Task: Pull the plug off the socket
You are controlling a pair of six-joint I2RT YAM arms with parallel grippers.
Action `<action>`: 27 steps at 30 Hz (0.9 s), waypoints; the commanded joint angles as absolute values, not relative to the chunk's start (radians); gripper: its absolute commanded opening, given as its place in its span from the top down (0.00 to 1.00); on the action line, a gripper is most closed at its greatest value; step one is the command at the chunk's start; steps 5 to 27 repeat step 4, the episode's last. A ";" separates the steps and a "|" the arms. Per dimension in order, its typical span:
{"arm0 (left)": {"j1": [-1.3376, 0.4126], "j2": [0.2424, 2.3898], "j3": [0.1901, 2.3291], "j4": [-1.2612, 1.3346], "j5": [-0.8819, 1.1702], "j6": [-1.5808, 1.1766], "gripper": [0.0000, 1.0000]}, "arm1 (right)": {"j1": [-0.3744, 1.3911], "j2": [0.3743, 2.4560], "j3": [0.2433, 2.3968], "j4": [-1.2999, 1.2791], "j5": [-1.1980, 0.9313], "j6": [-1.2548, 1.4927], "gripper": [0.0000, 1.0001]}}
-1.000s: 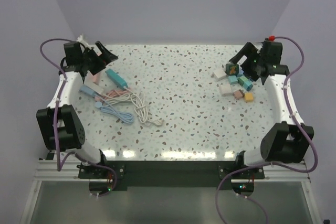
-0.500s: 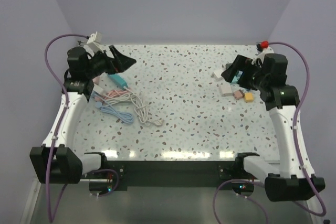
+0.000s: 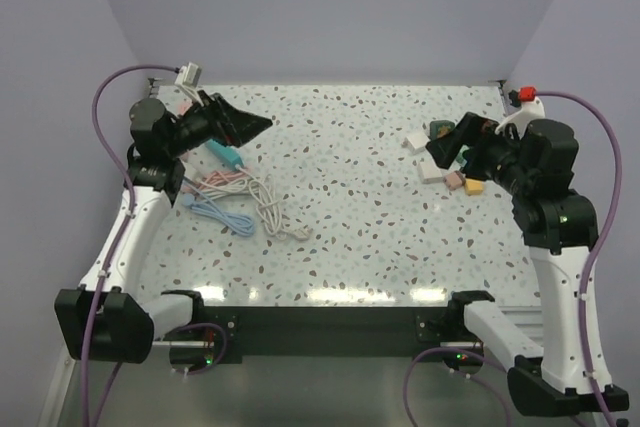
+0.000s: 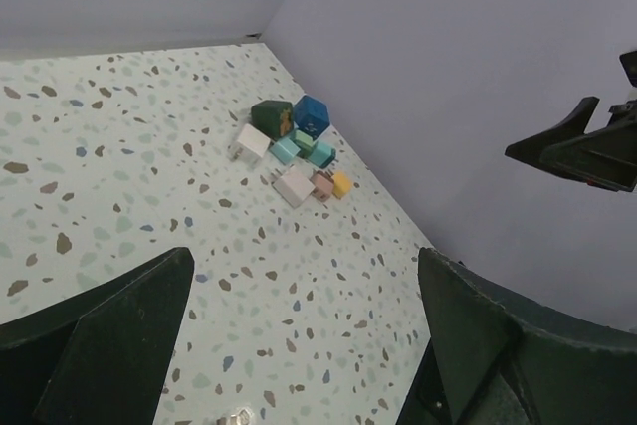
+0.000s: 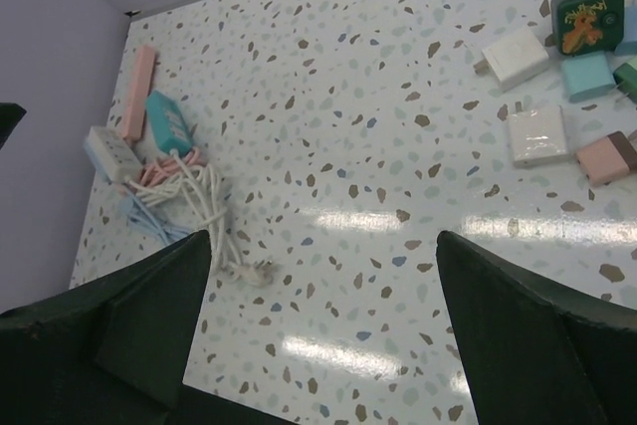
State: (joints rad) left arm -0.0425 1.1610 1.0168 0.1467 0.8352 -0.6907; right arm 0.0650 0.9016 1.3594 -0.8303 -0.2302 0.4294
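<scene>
Three power strips lie at the table's left: a teal one (image 3: 225, 154) (image 5: 167, 124), a pink one (image 5: 137, 92) and a white-blue one (image 5: 111, 153). Their pink, blue and white cables (image 3: 245, 202) (image 5: 189, 196) are tangled beside them. A loose white plug (image 3: 297, 234) (image 5: 254, 273) lies at the end of the white cable. I cannot tell which plug sits in a socket. My left gripper (image 3: 255, 127) (image 4: 299, 335) is open and empty, raised above the strips. My right gripper (image 3: 440, 150) (image 5: 323, 316) is open and empty, raised at the right.
A cluster of small adapters lies at the back right (image 3: 455, 162) (image 4: 294, 141), among them a dark green one (image 5: 587, 15), white ones (image 5: 515, 57) and a pink one (image 5: 602, 156). Walls close the table's back and sides.
Both arms have risen from low near the table's back corners. The left gripper has swung right over the strips. The right gripper has come slightly forward above the adapters.
</scene>
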 commanded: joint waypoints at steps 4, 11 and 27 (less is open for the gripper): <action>-0.086 1.178 1.038 0.279 0.900 -0.755 0.00 | 0.104 0.908 1.431 -0.867 -0.189 0.448 0.01; -0.086 1.178 1.038 0.279 0.900 -0.755 0.00 | 0.104 0.908 1.431 -0.867 -0.189 0.448 0.01; -0.086 1.178 1.038 0.279 0.900 -0.755 0.00 | 0.104 0.908 1.431 -0.867 -0.189 0.448 0.01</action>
